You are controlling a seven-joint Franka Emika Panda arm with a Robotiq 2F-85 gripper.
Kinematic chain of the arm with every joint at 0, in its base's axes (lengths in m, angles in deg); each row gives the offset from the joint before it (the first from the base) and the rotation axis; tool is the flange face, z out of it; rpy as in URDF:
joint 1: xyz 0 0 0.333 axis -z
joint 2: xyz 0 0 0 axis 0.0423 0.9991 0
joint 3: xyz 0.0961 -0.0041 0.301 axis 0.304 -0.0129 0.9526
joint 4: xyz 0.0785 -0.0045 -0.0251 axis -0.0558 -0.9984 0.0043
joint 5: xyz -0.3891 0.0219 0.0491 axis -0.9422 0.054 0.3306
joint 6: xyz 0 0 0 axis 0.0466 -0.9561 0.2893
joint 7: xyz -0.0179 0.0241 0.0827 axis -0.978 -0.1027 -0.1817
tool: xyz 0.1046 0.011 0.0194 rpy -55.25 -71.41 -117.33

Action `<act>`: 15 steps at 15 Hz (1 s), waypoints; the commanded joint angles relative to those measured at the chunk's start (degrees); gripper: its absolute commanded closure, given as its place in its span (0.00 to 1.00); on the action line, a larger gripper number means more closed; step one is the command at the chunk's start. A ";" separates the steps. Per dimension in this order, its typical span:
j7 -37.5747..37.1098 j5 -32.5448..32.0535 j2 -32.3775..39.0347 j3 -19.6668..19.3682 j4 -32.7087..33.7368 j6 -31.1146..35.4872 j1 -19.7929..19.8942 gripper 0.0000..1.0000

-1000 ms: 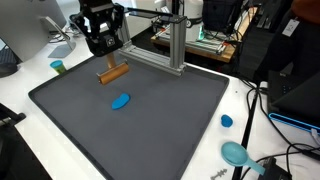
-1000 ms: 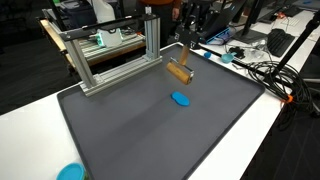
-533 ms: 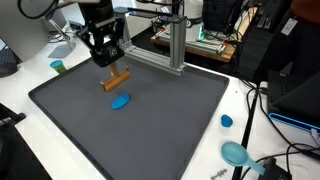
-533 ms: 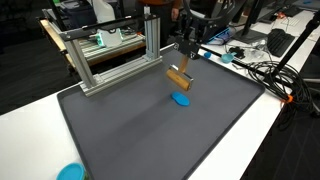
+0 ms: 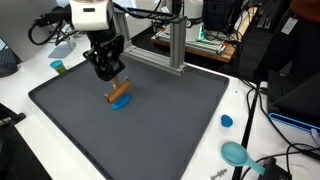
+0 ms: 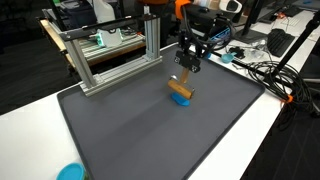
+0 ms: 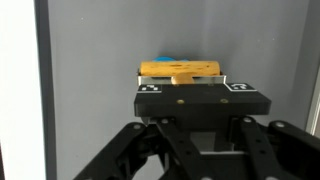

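In an exterior view, the gripper (image 5: 114,82) pinches a wooden roller (image 5: 120,93) between its fingers, directly over a blue oval piece (image 5: 119,104) on the dark mat (image 5: 170,130), near the mat's middle. In an exterior view from elsewhere, the roller (image 6: 182,91) hangs tilted, hiding part of the blue piece (image 6: 183,101). The wrist view shows the roller (image 7: 180,68) clamped crosswise, a blue sliver behind it.
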 commanded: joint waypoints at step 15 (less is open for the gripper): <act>0.12 1.65 3.24 -0.01 -3.88 6.31 0.71 0.78</act>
